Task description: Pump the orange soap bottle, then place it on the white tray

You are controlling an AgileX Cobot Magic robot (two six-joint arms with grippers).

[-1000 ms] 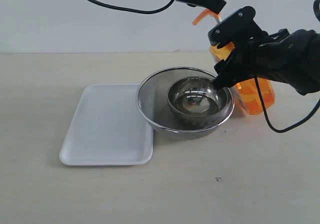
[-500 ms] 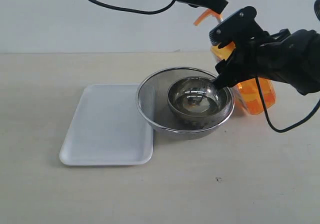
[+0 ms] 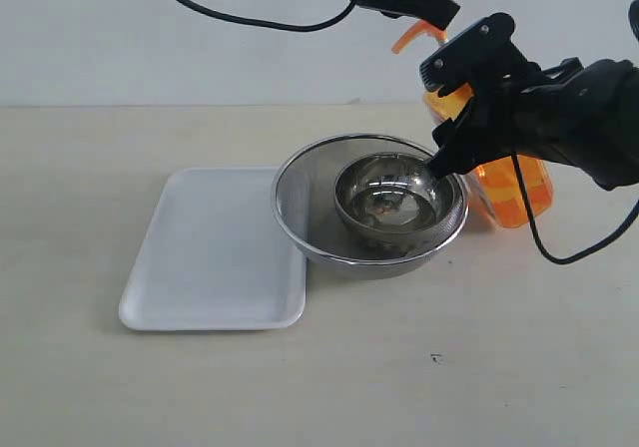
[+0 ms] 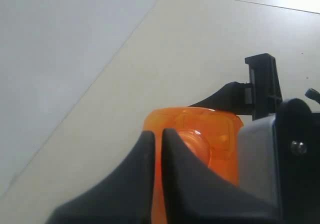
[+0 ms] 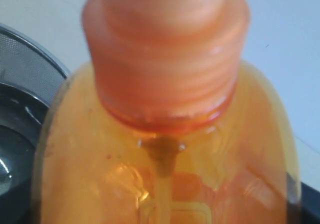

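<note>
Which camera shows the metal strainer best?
The exterior view: the strainer shows whole, a bowl inside it. The right wrist view catches only an edge of it beside the bottle; the left wrist view shows none.

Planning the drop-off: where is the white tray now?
Exterior view: the tray lies left of centre, beside the strainer; the bottle stands on the strainer's other side.
</note>
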